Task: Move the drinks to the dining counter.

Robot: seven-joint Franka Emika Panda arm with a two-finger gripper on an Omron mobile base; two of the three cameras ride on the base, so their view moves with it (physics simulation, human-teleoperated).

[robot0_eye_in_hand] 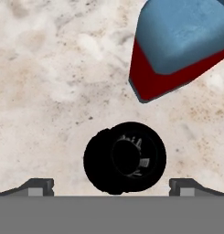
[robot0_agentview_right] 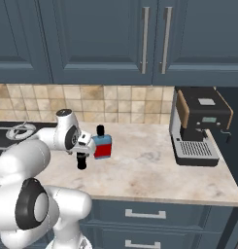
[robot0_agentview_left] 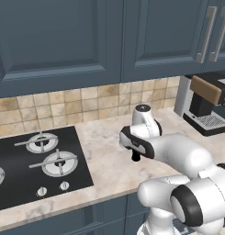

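**Open hand poised over the small black bottle**

Left base view: The white arm reaches forward over the marble tabletop [robot0_agentview_left: 104, 156], between the black stove [robot0_agentview_left: 38, 163] on the left and the coffee machine [robot0_agentview_left: 205, 108] at the right end. The hand [robot0_agentview_left: 136, 156] points down at the tabletop, and a small dark shape shows right under it. From this side it cannot be told whether that is the fingers or the small black bottle, and the jaws' spread is hidden by the wrist.

Right base view: The hand [robot0_agentview_right: 81, 156] hangs over the tabletop [robot0_agentview_right: 149, 165] in front of the tiled backsplash [robot0_agentview_right: 115, 102]. The small black bottle [robot0_agentview_right: 81, 162] stands upright directly beneath it. Just beside the hand, on its right in this picture, stands the flat blue bottle [robot0_agentview_right: 103, 144] with its red label and black cap, upright and close to the wrist; whether they touch cannot be told. The coffee machine [robot0_agentview_right: 198, 126] stands well apart at the right.

Hand view: The camera looks straight down on the small black bottle [robot0_eye_in_hand: 125, 157], seen as a dark round top. The two fingertips [robot0_eye_in_hand: 38, 186] sit far out to either side of it, spread wide and clear of it, so the hand is open and holds nothing. The flat blue bottle [robot0_eye_in_hand: 177, 45] lies in the upper right, near the black one but apart from it.
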